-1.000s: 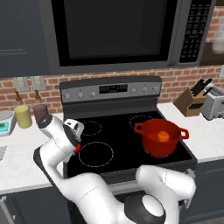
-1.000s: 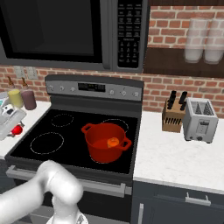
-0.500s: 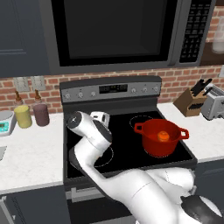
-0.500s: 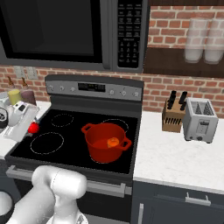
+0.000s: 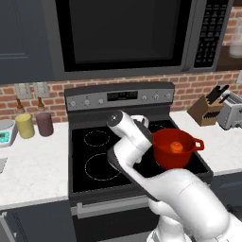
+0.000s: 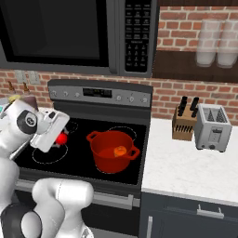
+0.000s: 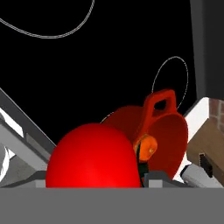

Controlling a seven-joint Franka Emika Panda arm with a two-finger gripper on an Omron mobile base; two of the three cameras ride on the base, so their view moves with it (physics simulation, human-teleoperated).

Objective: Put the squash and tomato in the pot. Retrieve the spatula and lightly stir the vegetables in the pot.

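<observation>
The tomato (image 6: pixel 61 138), light, round, smooth and apt to slip, is held in the hand (image 6: pixel 59 139) across its widest part; the pot (image 6: pixel 113 151) lies near.

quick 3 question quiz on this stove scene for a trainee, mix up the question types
1. True or false: the squash is already inside the pot.
2. Multiple choice: what is the claw carrying? A) the spatula B) the tomato C) nothing
3. Short answer: what stands on the counter to the right of the stove, next to the toaster?

Key
1. True. The orange squash lies in the red pot.
2. B. The red tomato sits between the claw's fingers, to the left of the pot in the right base view.
3. A knife block.
</observation>
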